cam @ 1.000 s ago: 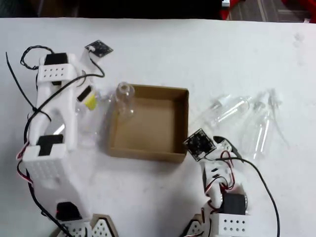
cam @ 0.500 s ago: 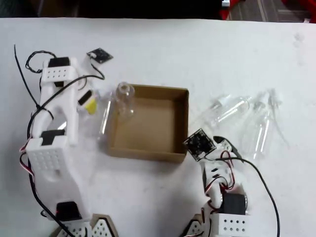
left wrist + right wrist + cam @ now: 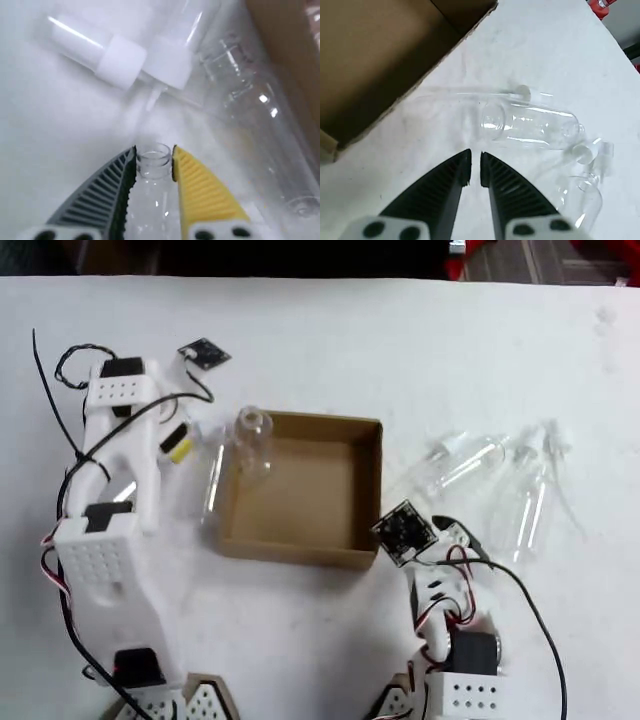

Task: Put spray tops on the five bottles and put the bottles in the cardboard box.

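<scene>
a clear open-necked plastic bottle (image 3: 150,200) is clamped at its neck by the left gripper (image 3: 153,155), just beside the open brown cardboard box (image 3: 372,490). the right gripper (image 3: 475,170) is seen pressed nearly closed and empty by the box's opposite side, near more clear bottles (image 3: 530,124).

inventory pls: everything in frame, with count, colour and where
cardboard box: 1, brown, open, mid-table between the arms.
clear bottles: 5, transparent. One is upright at the box's far left corner, one lies along the box's left side, one is in the left gripper, and two lie right of the box.
spray tops: 2, white, on the table just beyond the held bottle. There are more among the right-hand bottles, count unclear.
table: 1, white.
left gripper: 1, grey and yellow fingers, shut on a bottle's neck.
right gripper: 1, black fingers almost together, empty, by the box's near right corner.
</scene>
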### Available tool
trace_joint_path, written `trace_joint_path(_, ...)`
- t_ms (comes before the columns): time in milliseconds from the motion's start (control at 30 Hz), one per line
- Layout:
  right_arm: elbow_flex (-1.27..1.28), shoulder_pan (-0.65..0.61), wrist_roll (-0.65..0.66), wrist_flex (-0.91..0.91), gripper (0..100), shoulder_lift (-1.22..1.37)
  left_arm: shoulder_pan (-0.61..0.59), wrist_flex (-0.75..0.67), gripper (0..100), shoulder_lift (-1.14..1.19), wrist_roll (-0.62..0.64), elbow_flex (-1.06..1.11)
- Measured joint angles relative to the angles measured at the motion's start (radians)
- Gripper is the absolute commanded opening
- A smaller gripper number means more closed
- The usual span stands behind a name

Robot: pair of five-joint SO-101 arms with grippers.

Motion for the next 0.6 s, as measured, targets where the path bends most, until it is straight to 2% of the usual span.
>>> trace_joint_path(100, 0.0, 0.0, 0.0, 0.0, 1.6, 0.0, 0.0, 0.012, 2, 0.0, 0.0, -0.008)
trace_joint_path(200, 0.0, 0.0, 0.0, 0.0, 1.6, 0.0, 0.0, 0.087, 2, 0.002, 0.0, -0.063)
trace_joint_path(400, 0.0, 0.0, 0.0, 0.0, 1.6, 0.0, 0.025, 0.35, 2, -0.071, 0.011, -0.235)
trace_joint_path(600, 0.0, 0.0, 0.0, 0.0, 1.6, 0.0, 0.04, 0.4, 2, -0.255, 0.23, -0.236)
